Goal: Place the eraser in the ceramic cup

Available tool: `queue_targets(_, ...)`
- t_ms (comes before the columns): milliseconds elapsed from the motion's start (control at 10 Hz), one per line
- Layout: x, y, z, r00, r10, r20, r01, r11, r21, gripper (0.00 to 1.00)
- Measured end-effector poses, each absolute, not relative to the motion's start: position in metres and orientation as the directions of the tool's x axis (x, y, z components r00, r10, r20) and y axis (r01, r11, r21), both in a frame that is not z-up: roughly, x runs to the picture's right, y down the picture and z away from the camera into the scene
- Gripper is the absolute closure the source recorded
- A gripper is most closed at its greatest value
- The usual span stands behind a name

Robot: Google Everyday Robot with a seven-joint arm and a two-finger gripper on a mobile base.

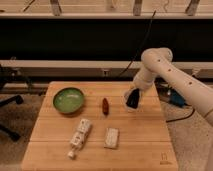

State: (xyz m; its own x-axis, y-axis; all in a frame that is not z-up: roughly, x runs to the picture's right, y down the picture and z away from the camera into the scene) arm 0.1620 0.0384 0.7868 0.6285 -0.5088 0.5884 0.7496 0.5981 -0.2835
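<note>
A wooden table [142, 132] fills the lower half of the view, seen from the front and slightly above. A white robot arm [172, 80] enters from the 3 o'clock edge and bends down toward the table's far right part. At its end, the gripper [133, 101] hangs at about 2 o'clock from the table's centre.

The gripper is closed on the eraser [132, 98], which cannot be made out between the dark fingers. The eraser is off the table, in the air.

The cup [128, 94], small and white, is almost wholly hidden behind the gripper; only its pale edge shows, to the left of the gripper and below it. So the eraser sits directly over or just in front of the cup's mouth; which of the two cannot be told from this angle. Judged from this, the carry looks nearly finished, and what remains is a short drop straight down and a release.

Other things lie well apart: a green bowl [68, 99] at 9 o'clock, a dark-red oblong [105, 106] near the centre, a white block [112, 137] at 6 o'clock, and a pale jointed piece [79, 135] at 7 o'clock.
</note>
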Motion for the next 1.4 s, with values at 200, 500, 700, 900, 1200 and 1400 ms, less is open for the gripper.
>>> queue_targets(200,0.151,0.027,0.796,0.606,-0.531,0.593,0.768,0.584,-0.262,0.97)
queue_targets(500,0.149,0.011,0.806,0.601,-0.543,0.587,0.772,0.585,-0.249,0.88)
queue_targets(700,0.161,0.018,0.801,0.609,-0.534,0.587,0.766,0.588,-0.260,0.68)
queue_targets(900,0.154,0.016,0.802,0.609,-0.537,0.584,0.764,0.594,-0.251,0.46)
queue_targets(1200,0.156,0.010,0.807,0.616,-0.532,0.581,0.757,0.603,-0.251,0.22)
queue_targets(1400,0.161,0.014,0.803,0.620,-0.530,0.578,0.754,0.607,-0.253,0.20)
